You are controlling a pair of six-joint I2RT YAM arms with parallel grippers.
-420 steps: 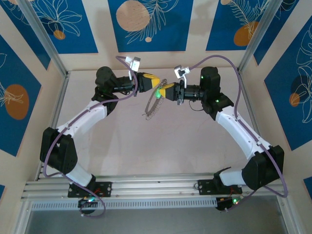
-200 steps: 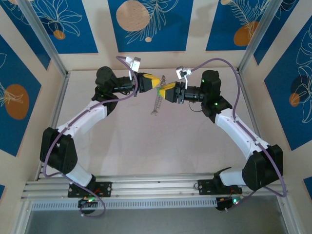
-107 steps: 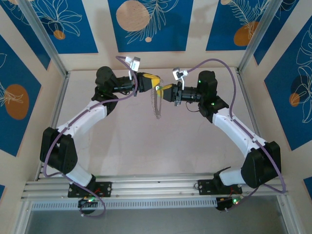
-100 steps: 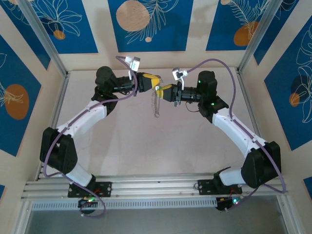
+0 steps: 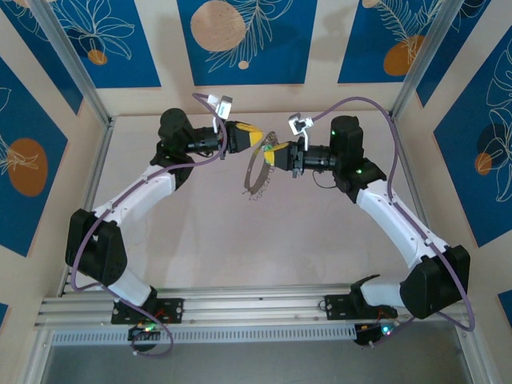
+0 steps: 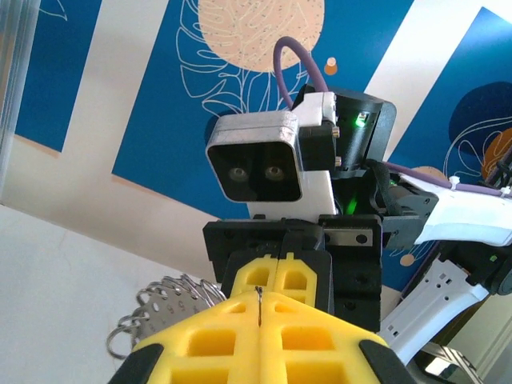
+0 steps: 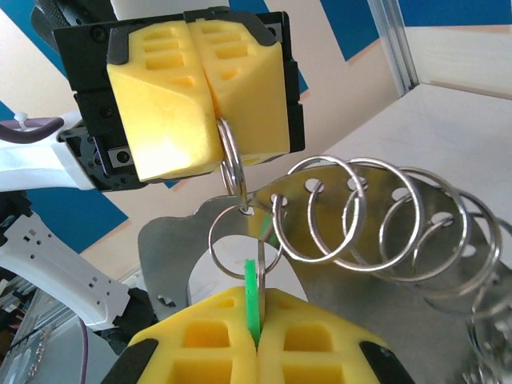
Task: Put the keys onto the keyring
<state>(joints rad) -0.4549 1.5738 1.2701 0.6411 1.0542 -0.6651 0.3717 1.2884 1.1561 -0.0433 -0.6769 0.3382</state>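
As the green key (image 7: 251,298) is pinched edge-on in the right gripper (image 7: 254,316), a split ring of the keyring (image 7: 336,240) is clamped by the left gripper (image 7: 218,120) just opposite.
Both sets of jaws are seen closed, one on the key's head, the other on the ring's top, in mid-air over the far half of the table (image 5: 240,240). A slow, small push along the ring's wire is judged best, so the hanging strip of rings is not swung; whether the key is already threaded cannot be told. Open room is offered towards the near edge and both sides; the back wall (image 5: 264,98) lies close behind, and the corner posts (image 5: 80,80) stand well apart.
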